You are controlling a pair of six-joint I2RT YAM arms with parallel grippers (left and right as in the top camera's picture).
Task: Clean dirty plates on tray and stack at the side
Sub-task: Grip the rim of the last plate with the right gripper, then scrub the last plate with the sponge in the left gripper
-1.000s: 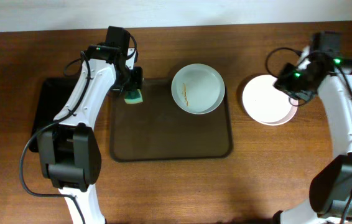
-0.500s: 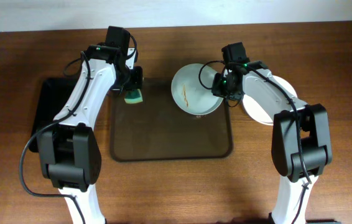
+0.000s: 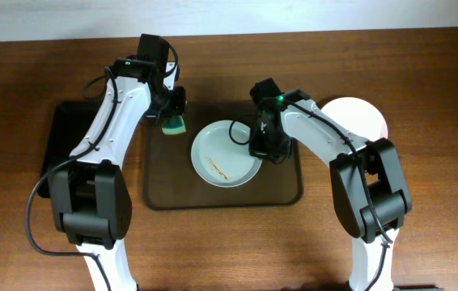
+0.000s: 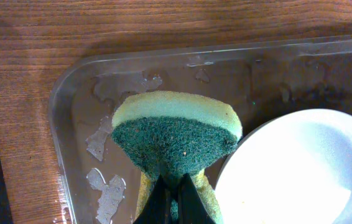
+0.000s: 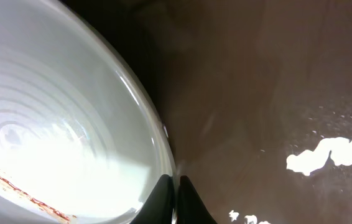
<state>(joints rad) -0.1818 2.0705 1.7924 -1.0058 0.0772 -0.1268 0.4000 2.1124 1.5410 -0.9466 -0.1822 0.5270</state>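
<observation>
A white plate with a yellowish-brown smear lies on the brown tray, near its middle. My right gripper is shut on the plate's right rim; the rim and the gripper show in the right wrist view. My left gripper is shut on a green and yellow sponge over the tray's far left corner. The sponge fills the left wrist view, held by the gripper, with the plate to its right. Another white plate lies on the table right of the tray.
A black tray lies left of the brown tray, under my left arm. The brown tray bears wet foam patches, also seen in the right wrist view. Bare wooden table surrounds the trays.
My right arm swung from the plate on the table to the tray, gripped the smeared plate's rim and dragged it from the far right corner toward the middle. The left arm has not moved.
</observation>
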